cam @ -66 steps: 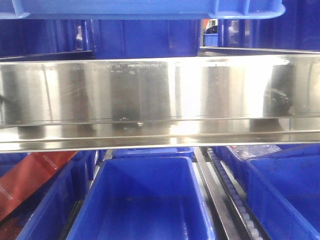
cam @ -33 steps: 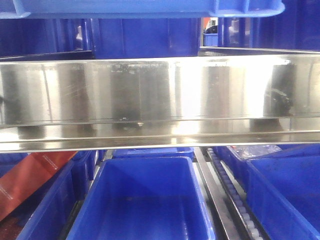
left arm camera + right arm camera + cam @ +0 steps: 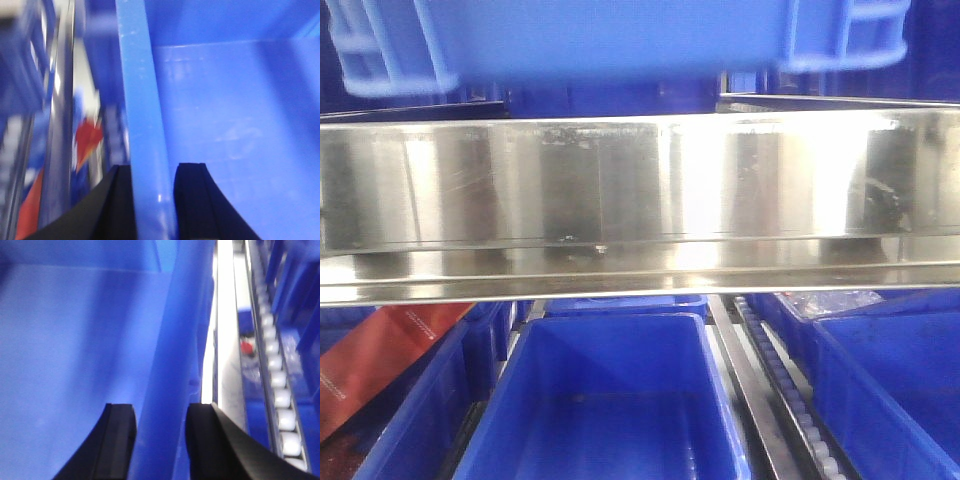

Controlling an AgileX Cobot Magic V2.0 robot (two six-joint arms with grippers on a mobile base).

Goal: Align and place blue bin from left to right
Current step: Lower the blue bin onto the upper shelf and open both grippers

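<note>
Nearest the front camera, an open blue tote (image 3: pixel 610 400) sits on the lower level between neighbouring bins, with a roller track (image 3: pixel 790 400) on its right. Above it runs a shiny steel shelf front (image 3: pixel 640 200). Higher and farther, the blue bin (image 3: pixel 620 40) hangs blurred across the top. The left gripper (image 3: pixel 152 200) clamps its left rim and the right gripper (image 3: pixel 160 440) clamps its right rim.
</note>
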